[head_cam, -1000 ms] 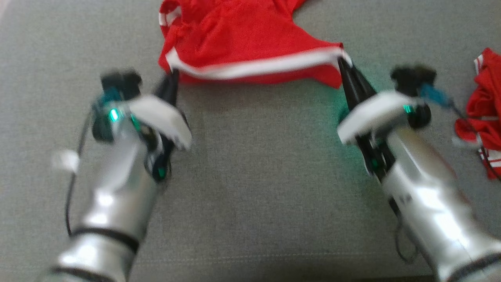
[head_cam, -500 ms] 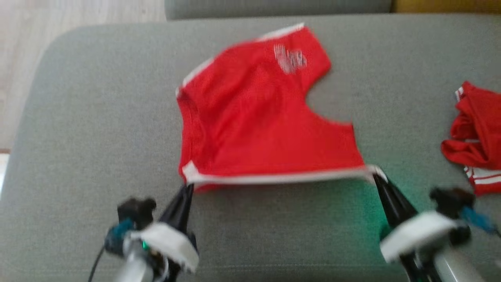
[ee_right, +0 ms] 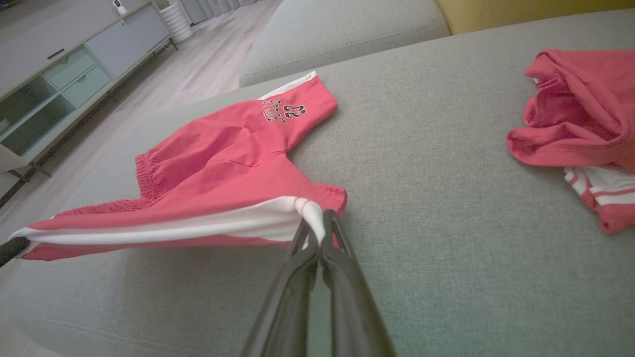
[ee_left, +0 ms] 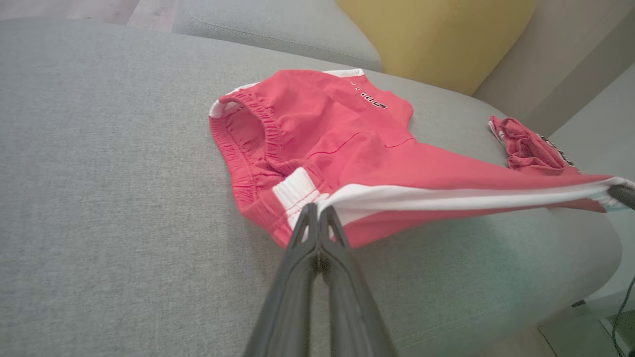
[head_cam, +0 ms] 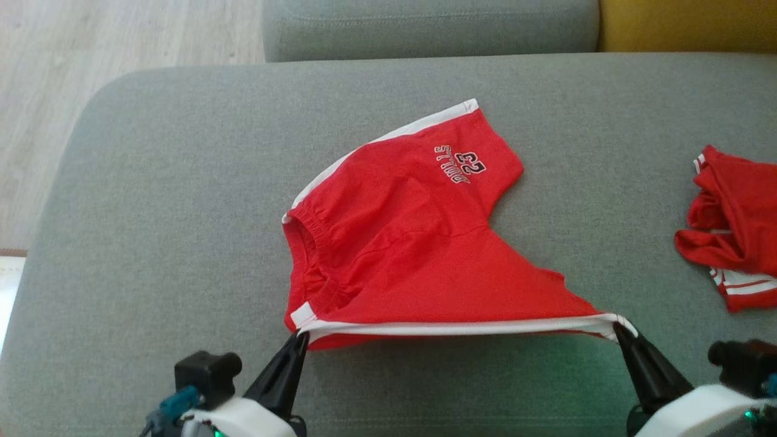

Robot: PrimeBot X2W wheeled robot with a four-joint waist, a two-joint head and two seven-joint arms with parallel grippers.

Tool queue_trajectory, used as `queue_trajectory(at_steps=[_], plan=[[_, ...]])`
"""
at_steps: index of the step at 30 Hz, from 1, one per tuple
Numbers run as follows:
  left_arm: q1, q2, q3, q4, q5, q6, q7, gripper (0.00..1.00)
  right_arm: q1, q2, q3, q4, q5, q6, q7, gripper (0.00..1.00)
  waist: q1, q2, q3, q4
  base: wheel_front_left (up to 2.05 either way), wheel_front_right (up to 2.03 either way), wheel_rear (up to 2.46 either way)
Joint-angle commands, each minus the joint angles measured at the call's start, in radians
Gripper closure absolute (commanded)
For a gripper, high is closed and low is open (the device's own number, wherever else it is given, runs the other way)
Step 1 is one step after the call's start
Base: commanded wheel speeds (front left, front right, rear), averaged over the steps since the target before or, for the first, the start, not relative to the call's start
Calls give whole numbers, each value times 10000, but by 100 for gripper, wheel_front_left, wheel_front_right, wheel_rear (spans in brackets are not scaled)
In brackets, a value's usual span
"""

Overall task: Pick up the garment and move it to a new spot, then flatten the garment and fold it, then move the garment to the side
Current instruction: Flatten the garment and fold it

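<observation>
Our left gripper (head_cam: 298, 338) is clamped on the white side stripe of the red shorts (head_cam: 413, 243) at the waistband end, and our right gripper (head_cam: 620, 332) is clamped on its hem end. The rest lies mid grey sofa cushion (head_cam: 152, 212). Both bites look thin, so pulling tighter could slip one free. The left wrist view bares the gaping elastic waistband; the right wrist view adds a sideboard (ee_right: 59, 69) beyond.

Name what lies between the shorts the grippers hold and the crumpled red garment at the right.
Bare grey cushion separates the shorts from the crumpled garment, as the head view shows.
</observation>
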Motion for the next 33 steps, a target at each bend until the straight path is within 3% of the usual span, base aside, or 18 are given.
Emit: queue_trajectory(at_steps=[1, 10, 12, 21, 33], plan=[[-473, 218, 441, -444, -25, 141, 84, 100, -540, -172, -54, -406, -95, 63, 103, 100, 1, -1, 66, 9, 0, 0, 0], [-2379, 176, 476, 263, -370, -395, 666, 100, -3431, -933, 49, 1098, 162, 63, 231, 100, 1, -1, 1373, 337, 0, 0, 0], [-3406, 41, 494, 835, -450, -638, 698, 100, -4991, -1267, 276, 2074, 322, 63, 108, 100, 1, -1, 2041, 552, 0, 0, 0], [-6271, -476, 526, 2894, -570, -1243, 338, 100, -9349, -1937, 1467, 5570, 755, 63, -599, 100, 1, -1, 3272, 1266, 0, 0, 0], [-8926, -1013, 169, 5860, -699, -1714, -246, 100, -12546, -2244, 2912, 9437, 1225, 63, -1800, 100, 1, -1, 3927, 1754, 0, 0, 0]])
